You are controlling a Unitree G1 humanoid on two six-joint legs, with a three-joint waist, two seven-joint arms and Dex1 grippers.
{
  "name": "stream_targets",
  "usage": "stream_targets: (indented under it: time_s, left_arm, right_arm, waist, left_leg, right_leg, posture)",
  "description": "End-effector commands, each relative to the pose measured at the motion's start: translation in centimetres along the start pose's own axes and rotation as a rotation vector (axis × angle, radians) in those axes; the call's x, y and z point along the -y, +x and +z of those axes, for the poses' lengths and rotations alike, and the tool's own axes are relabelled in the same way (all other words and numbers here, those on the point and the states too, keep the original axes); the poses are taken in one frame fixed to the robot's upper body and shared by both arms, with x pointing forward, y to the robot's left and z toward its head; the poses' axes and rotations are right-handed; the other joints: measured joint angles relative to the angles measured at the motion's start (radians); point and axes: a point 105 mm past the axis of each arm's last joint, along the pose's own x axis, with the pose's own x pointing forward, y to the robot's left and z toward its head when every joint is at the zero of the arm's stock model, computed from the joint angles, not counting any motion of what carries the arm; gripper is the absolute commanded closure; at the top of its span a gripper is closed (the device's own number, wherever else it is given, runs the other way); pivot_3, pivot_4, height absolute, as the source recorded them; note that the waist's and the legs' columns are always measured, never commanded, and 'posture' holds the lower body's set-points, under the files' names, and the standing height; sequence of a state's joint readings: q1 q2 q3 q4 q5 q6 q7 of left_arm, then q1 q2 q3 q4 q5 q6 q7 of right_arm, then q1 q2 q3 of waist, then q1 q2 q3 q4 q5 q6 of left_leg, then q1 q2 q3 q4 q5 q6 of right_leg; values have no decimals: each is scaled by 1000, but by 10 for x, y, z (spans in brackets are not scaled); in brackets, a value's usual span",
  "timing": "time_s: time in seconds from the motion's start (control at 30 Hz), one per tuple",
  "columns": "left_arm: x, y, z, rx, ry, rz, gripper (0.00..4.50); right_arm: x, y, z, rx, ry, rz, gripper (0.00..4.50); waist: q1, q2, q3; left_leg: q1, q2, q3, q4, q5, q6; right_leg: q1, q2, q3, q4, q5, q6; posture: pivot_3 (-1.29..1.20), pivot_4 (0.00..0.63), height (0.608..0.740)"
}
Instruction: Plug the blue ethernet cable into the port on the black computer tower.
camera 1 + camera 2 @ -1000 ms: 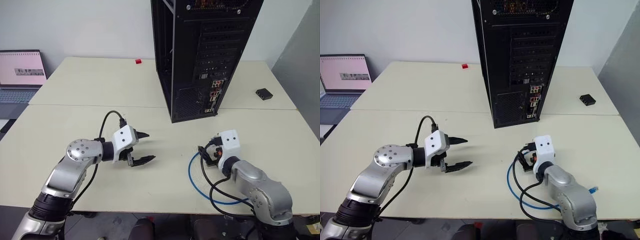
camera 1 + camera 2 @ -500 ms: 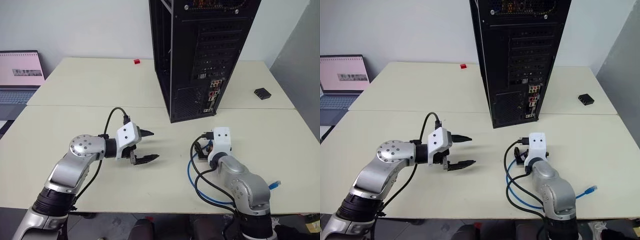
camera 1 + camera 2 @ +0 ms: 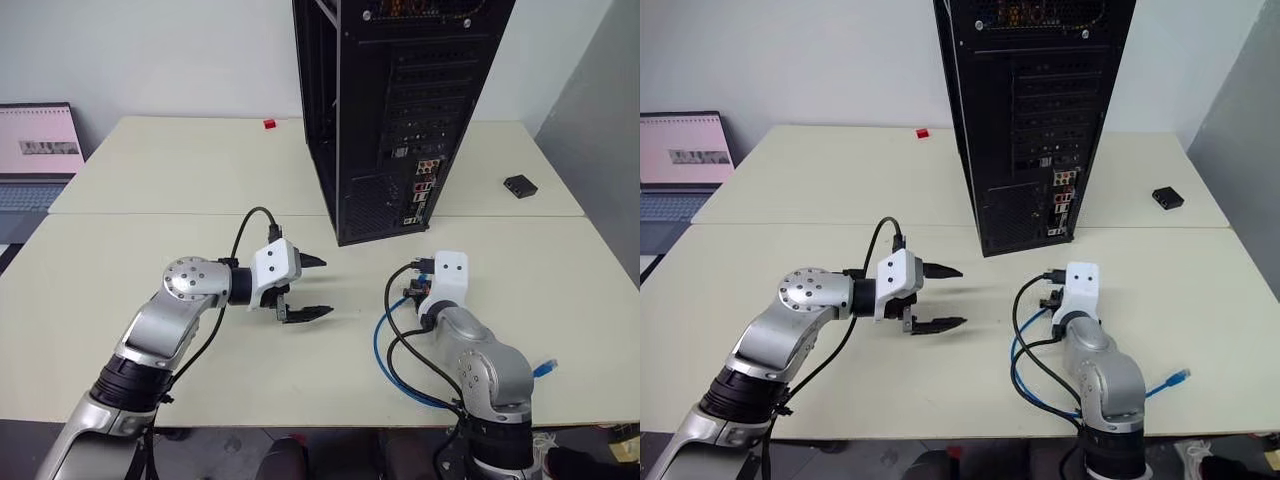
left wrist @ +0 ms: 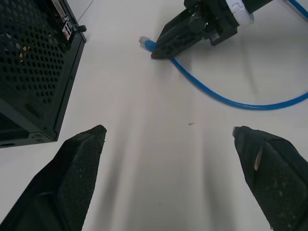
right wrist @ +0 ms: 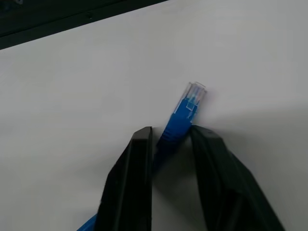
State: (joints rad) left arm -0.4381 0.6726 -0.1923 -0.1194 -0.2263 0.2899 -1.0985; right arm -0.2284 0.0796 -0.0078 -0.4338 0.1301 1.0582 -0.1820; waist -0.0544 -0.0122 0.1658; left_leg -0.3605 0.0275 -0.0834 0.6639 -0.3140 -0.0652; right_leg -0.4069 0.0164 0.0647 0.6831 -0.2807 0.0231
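While your right gripper (image 5: 169, 139) pinches the blue ethernet cable (image 5: 179, 122) just behind its clear plug, the plug pokes out past the fingertips, near the foot of the black computer tower (image 3: 400, 110). Your left gripper (image 3: 308, 288) hangs with fingers spread wide, farther from the tower, over bare table (image 3: 150, 180).

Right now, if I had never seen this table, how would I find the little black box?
Find the tall black computer tower standing at the middle of the cream table. Look to the robot's right of it, near the table's far right edge: the small flat black box lies there alone. It is low and tiny, unlike the tower, and nothing touches it.
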Motion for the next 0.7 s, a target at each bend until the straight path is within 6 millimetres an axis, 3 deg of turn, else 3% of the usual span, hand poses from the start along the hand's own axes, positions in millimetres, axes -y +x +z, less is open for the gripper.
stream_targets:
  time_s: [0.03, 0.1, 0.2, 0.43, 0.7]
  left_arm:
    - [-3, 0, 8, 21, 35, 6, 0]
    - [-3, 0, 7, 22, 29, 3, 0]
    - [-3, 0, 7, 23, 26, -13, 0]
    - [-2, -2, 4, 11, 16, -93, 0]
    - [-8, 1, 8, 3, 58, -146, 0]
  right_arm:
    - [-3, -2, 2, 0, -14, 41, 4149]
    - [-8, -6, 6, 12, -50, 104, 4414]
    - [-23, -14, 13, 39, -160, 264, 4422]
    - [-58, -45, 38, 209, -691, 668, 4428]
    - [-80, -72, 26, 237, -1153, 1007, 4429]
  waist:
    - [-2, 0, 0]
    - [-2, 0, 0]
    - [-2, 0, 0]
    - [-3, 2, 2]
    - [-1, 1, 2]
  left_leg:
    - [0, 0, 0, 0, 0, 0]
    - [0, 0, 0, 0, 0, 0]
    - [0, 0, 0, 0, 0, 0]
    - [-1, -1, 0, 0, 0, 0]
    - [-2, -1, -1, 1, 0, 0]
  right_leg:
    - [0, 0, 0, 0, 0, 0]
    - [0, 0, 0, 0, 0, 0]
    - [0, 0, 0, 0, 0, 0]
    - [0, 0, -1, -1, 0, 0]
    - [0, 0, -2, -2, 0, 0]
  posture:
    - [0, 150, 740]
    - [0, 150, 740]
    - [0, 150, 740]
    - [0, 150, 740]
    - [0, 150, 740]
